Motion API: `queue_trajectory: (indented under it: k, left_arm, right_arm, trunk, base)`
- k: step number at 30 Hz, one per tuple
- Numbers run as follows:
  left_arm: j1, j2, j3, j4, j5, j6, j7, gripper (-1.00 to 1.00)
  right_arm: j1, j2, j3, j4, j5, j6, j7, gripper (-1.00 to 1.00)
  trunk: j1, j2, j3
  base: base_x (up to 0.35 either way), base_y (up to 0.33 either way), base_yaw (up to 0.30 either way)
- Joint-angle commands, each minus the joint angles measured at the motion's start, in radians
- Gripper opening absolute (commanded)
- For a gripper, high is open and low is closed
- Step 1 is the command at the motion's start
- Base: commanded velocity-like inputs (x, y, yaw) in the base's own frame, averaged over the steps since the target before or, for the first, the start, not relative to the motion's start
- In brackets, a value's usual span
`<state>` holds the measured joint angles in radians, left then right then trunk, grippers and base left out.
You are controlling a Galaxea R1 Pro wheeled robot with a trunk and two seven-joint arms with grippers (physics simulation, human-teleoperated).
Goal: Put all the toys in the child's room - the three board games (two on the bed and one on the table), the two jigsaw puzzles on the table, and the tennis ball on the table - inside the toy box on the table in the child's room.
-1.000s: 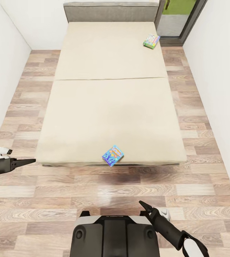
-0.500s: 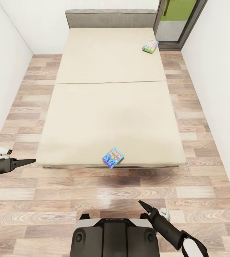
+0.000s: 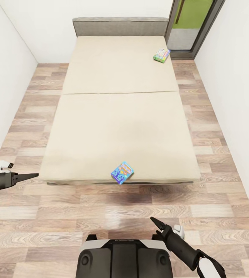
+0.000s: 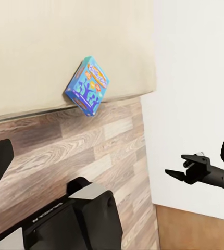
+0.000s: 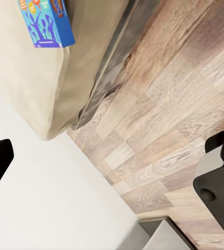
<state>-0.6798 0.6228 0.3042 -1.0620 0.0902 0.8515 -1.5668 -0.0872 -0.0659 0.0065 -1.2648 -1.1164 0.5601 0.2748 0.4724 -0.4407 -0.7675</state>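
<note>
Two board games lie on the bed [image 3: 116,127], which has a beige mattress. A blue board game [image 3: 122,172] rests at the foot edge, slightly overhanging; it also shows in the left wrist view [image 4: 87,86] and the right wrist view [image 5: 47,23]. A pale green board game [image 3: 161,55] lies far off near the grey headboard, at the right edge. My left gripper [image 3: 34,175] hovers over the floor left of the bed's foot corner, open and empty. Low in front of me, short of the bed, my right gripper [image 3: 155,224] is open and empty too; it is seen as well in the left wrist view [image 4: 175,165].
White walls close in on both sides of the bed, leaving strips of wood-plank floor [image 3: 217,135]. A grey-framed window [image 3: 188,23] stands at the far right corner. My base [image 3: 122,256] sits on open floor before the bed's foot.
The whole picture has shifted: the bed sits lower and slightly smaller, with more of the headboard and far wall showing. Both board games lie as before and both arms hold their pose.
</note>
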Motion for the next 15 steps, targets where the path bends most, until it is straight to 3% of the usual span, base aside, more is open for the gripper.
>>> queue_trajectory:
  k: [1, 15]
  left_arm:
    - [0.0, 0.001, 0.0, 0.002, -0.001, 0.011, -0.004, 1.0]
    - [0.0, 0.002, 0.001, 0.01, -0.001, 0.011, -0.004, 1.0]
  right_arm:
    - [0.0, 0.0, 0.0, 0.0, -0.005, 0.003, 0.0, 1.0]
    - [0.0, 0.004, 0.001, 0.026, -0.003, -0.025, -0.001, 1.0]
  trunk:
    - [0.001, -0.001, 0.001]
    - [0.001, -0.001, 0.024]
  base:
    - [0.0, 0.0, 0.0]
    - [0.0, 0.0, 0.0]
